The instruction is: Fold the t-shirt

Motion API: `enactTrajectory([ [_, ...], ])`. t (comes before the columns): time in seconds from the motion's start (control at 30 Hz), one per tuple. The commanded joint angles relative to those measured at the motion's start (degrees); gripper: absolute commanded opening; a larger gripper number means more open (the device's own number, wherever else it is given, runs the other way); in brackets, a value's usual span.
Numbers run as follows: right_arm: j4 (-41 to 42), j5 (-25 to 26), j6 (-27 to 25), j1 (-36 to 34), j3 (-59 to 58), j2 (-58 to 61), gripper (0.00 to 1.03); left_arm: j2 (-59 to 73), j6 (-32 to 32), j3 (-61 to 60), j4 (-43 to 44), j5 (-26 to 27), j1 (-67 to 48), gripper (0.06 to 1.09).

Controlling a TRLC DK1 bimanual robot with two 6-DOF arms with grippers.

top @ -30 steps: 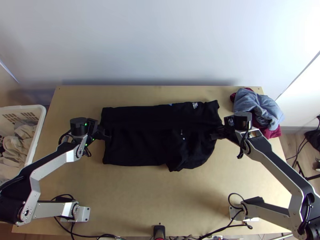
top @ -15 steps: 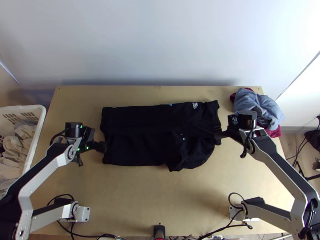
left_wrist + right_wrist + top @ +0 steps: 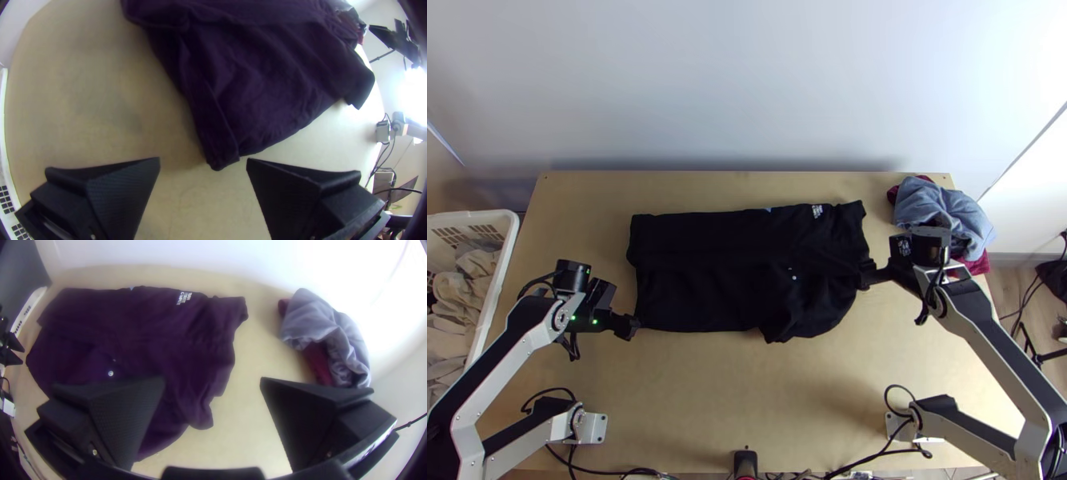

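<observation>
The left gripper [image 3: 632, 326] has its fingers parted near a corner of the black t-shirt [image 3: 707, 276]; the right gripper [image 3: 866, 276] has open fingers beside its opposite end.

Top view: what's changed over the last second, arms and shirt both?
The left gripper has moved toward the table's near edge, to the near left corner of the black t-shirt. The right gripper has shifted a little outward, to the right. Both are open now. The t-shirt and the clothes pile lie as before.
</observation>
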Motion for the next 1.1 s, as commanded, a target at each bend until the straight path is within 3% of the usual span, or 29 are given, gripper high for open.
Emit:
enactTrajectory([
  [0.0,-4.0,-0.4,-1.3,2.3,0.7,-2.0,0.99,2.7,-2.9,1.3,-1.0,0.4,-3.1,0.98],
  [0.17,-6.9,-1.7,-1.6,4.2,0.8,-3.3,0.99,5.3,-5.4,1.4,1.8,0.5,-5.8,0.97],
  [0.33,-7.3,-1.7,-2.7,3.9,1.0,-4.4,0.99,7.3,-4.2,1.5,1.9,1.5,-5.5,0.67],
  [0.73,-8.8,-1.7,-4.0,4.6,1.1,-5.9,0.99,9.6,-3.1,0.5,4.6,1.4,-5.6,0.63],
  [0.8,-8.9,-1.7,-4.0,4.8,1.3,-5.9,0.99,9.5,-3.0,0.7,4.7,1.4,-5.6,0.47],
  [0.87,-9.1,-1.7,-4.0,5.5,1.6,-5.9,0.99,9.2,-2.9,0.6,4.7,1.5,-5.6,0.45],
  [0.93,-10.4,-1.9,-4.1,7.2,1.6,-5.8,0.99,7.5,-2.4,0.1,5.9,1.5,-5.6,0.36],
  [1.07,-15.5,-7.0,-4.2,11.5,0.3,-5.6,0.99,5.6,-2.6,-0.5,7.0,1.4,-5.5,0.09],
])
